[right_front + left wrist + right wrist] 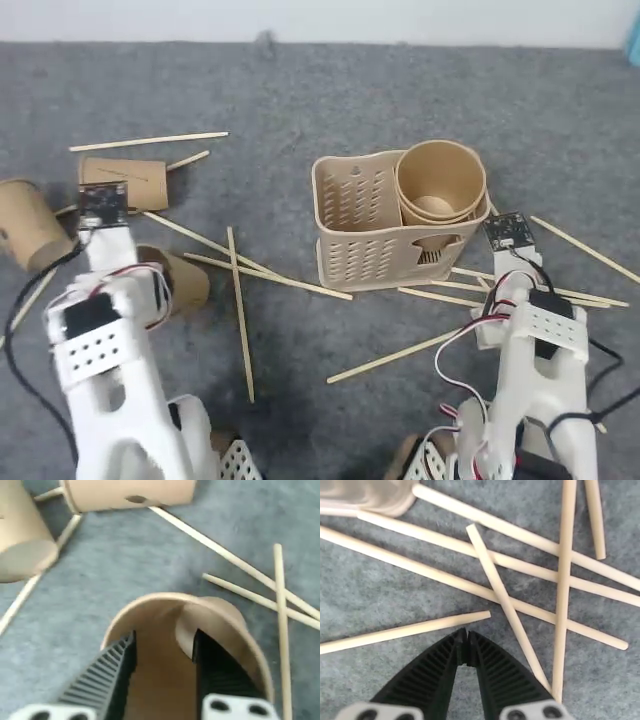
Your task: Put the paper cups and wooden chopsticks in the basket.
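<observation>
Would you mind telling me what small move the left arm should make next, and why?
Probably close the left claw on the paper cup: its open fingers sit at the mouth of this cup, which lies on its side, so a grip on the wall looks within reach before any lift toward the basket.

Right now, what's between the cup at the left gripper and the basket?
Three loose chopsticks, crossing one another, lie between that cup and the basket. The high view shows this.
</observation>
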### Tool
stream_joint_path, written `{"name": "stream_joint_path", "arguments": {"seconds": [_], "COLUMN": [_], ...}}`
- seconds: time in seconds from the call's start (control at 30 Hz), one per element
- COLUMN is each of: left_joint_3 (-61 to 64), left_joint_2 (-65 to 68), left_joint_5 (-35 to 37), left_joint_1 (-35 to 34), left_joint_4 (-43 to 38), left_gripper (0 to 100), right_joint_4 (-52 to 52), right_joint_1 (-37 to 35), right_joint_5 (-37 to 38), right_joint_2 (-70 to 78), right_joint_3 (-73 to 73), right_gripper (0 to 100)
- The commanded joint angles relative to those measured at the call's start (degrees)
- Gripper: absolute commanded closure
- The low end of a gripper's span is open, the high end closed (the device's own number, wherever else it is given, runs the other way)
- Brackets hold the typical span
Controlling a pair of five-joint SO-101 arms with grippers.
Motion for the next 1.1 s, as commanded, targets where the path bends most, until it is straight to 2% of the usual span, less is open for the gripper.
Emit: {"name": "stream_joint_path", "arguments": {"seconds": [0.0, 0.1, 0.23, 0.43, 0.67, 0.8, 1.07], "left_joint_3": [-9.0, -16.0, -20.8, -24.6, -24.6, -20.9, -6.9], "left_joint_2": [-0.4, -0.4, -0.4, -0.4, 0.0, 0.2, 0.2], "left_joint_5": [-0.3, 1.8, 3.6, 6.4, 6.2, 6.5, 6.6], "left_joint_1": [-0.4, 1.2, 4.0, 5.0, 4.4, 1.3, 0.4], "left_joint_4": [6.7, 13.5, 18.5, 21.9, 24.9, 21.8, 6.6], "left_gripper": [82, 82, 82, 82, 82, 82, 82], "right_joint_4": [-0.2, -0.2, -0.2, -0.2, -0.2, -0.2, -0.2], "right_joint_1": [-0.1, -0.1, -0.1, 0.0, 0.0, 0.0, -0.2], "right_joint_5": [1.0, 1.0, 1.0, 1.0, 1.0, 1.1, 2.3], "right_joint_2": [-2.0, -2.0, -2.0, -2.0, -2.0, -2.0, -2.0], "right_joint_3": [0.0, 0.0, 0.0, 0.0, 0.0, 0.0, 0.0], "right_gripper": [99.1, 99.1, 99.1, 99.1, 99.1, 99.1, 99.1]}}
